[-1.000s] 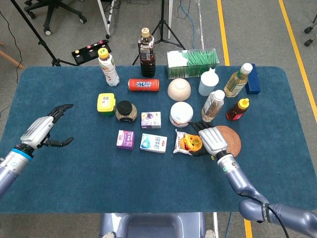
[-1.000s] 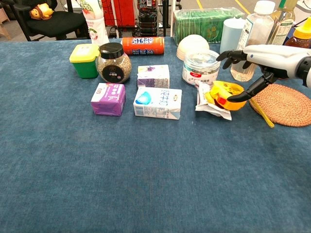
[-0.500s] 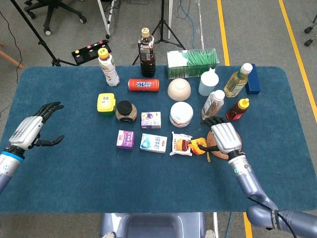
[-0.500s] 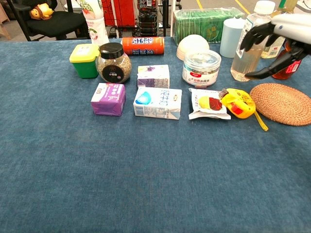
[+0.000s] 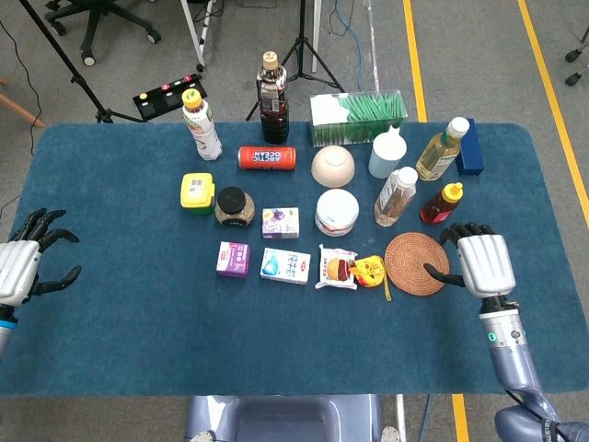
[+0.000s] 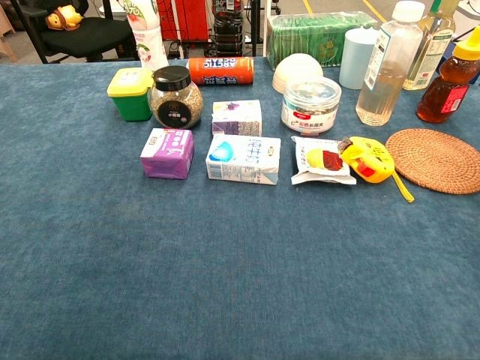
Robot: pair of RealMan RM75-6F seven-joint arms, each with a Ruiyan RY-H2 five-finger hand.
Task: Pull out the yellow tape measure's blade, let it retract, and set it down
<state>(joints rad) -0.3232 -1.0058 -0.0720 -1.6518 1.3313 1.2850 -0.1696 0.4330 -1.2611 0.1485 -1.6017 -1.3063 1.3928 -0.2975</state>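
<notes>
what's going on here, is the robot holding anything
No. The yellow tape measure lies on the blue table, between a snack packet and a woven coaster, with a short yellow strip sticking out toward the front. Neither hand touches it. The right hand hovers open just right of the coaster, and the left hand is open at the table's far left edge. The task's set-down step looks finished.

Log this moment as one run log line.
tape measure: on table beside snack packet | left hand: open, empty | right hand: open, empty
</notes>
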